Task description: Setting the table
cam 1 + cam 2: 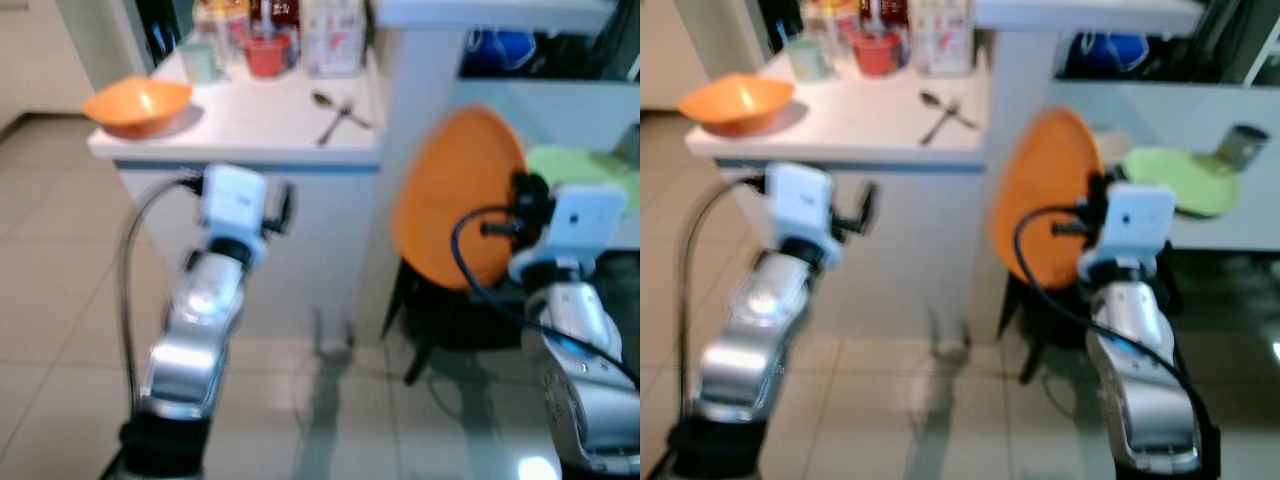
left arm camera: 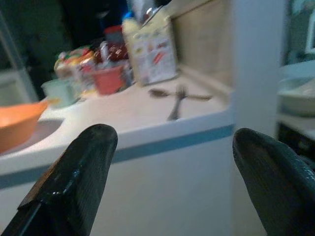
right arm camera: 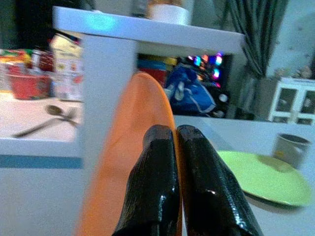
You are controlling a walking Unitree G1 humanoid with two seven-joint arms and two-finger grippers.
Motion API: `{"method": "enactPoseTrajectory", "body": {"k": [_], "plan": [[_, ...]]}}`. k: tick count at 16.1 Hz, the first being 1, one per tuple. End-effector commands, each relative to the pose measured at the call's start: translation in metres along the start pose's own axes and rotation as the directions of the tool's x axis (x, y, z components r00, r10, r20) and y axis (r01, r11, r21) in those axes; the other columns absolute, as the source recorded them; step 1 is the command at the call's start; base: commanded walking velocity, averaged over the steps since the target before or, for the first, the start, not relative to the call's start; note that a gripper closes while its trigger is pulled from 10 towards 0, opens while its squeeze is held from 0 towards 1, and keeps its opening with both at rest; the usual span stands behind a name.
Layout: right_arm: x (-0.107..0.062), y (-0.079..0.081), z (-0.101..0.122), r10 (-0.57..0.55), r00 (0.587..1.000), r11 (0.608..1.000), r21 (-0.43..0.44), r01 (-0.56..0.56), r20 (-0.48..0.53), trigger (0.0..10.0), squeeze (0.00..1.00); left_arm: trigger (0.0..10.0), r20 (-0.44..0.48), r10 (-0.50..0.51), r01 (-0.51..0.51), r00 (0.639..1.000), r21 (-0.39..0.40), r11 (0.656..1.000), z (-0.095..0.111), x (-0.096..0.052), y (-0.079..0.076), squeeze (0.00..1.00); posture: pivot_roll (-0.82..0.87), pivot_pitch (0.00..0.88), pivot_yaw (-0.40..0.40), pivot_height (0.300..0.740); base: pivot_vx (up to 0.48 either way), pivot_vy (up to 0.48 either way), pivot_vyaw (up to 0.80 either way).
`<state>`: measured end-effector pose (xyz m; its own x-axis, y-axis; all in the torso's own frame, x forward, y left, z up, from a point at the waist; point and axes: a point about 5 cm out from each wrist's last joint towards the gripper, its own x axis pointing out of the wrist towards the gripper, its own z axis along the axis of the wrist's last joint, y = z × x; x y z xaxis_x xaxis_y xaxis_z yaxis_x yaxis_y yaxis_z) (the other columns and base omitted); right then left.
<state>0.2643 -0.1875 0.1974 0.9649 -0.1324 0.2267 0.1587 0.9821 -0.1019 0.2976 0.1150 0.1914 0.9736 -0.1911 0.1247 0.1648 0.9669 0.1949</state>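
Right wrist view — your right gripper (image 3: 174, 142) pinches orange plate (image 3: 123, 167) by its rim, held on edge for carrying | left gripper (image 2: 172, 162) spread, holding nothing — facing counter (image 1: 270, 125) | green plate (image 1: 1175, 178) already on table (image 1: 1230, 215)

Both arms: silver metallic shells, glossy, rounded segments. Left arm (image 1: 195, 340) ends in a black cuff at the base; white boxy wrist module on top with black fittings at its side. Grey cable loops from the module down along the arm. Right arm (image 1: 1140, 370) same silver build, white wrist box, dark blue cable arcing from a black connector. Left gripper (image 2: 172, 182) fingers (image 2: 74, 182): black, broad, rounded tips, finely textured. Right gripper (image 3: 176, 147) fingers: black, glossy.
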Motion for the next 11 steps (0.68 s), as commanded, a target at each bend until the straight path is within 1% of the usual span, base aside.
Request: {"method": "enactPoseTrajectory", "body": {"k": [1, 6, 7, 8, 11], "plan": [[0.003, 0.000, 0.010, -0.012, 0.998, 1.000, 0.008, 0.012, 0.057, 10.0, 0.00, 10.0, 0.006, 0.041, -0.041, 0.999, 0.020, 0.999, 0.000, 0.000, 0.009, 0.00, -0.05, 0.000, 0.012, 0.740, 0.000, -0.469, 0.00], [0.004, -0.007, 0.008, -0.047, 0.997, 0.999, 0.024, 0.046, 0.057, 10.0, 0.00, 10.0, 0.021, 0.024, -0.025, 0.999, 0.041, 0.999, 0.002, 0.005, 0.003, 0.00, -0.05, 0.000, 0.015, 0.740, 0.000, -0.469, 0.00], [0.004, -0.008, 0.010, -0.050, 0.996, 0.998, 0.044, 0.047, 0.069, 10.0, 0.00, 10.0, 0.028, 0.021, -0.022, 0.999, 0.040, 0.999, 0.004, 0.005, 0.002, 0.00, -0.05, 0.000, 0.016, 0.740, 0.000, -0.469, 0.00], [0.004, -0.010, 0.015, -0.063, 0.994, 0.995, 0.083, 0.056, 0.091, 10.0, 0.00, 10.0, 0.032, 0.018, -0.020, 0.999, 0.038, 0.999, 0.004, 0.005, 0.001, 0.00, -0.06, 0.000, 0.020, 0.740, 0.000, -0.469, 0.00], [0.003, -0.017, 0.022, -0.094, 0.988, 0.991, 0.102, 0.082, 0.123, 10.0, 0.00, 10.0, 0.034, -0.001, -0.001, 0.999, 0.054, 0.999, 0.003, 0.007, -0.006, 0.00, -0.08, 0.000, 0.023, 0.740, 0.000, -0.466, 0.00]]}}
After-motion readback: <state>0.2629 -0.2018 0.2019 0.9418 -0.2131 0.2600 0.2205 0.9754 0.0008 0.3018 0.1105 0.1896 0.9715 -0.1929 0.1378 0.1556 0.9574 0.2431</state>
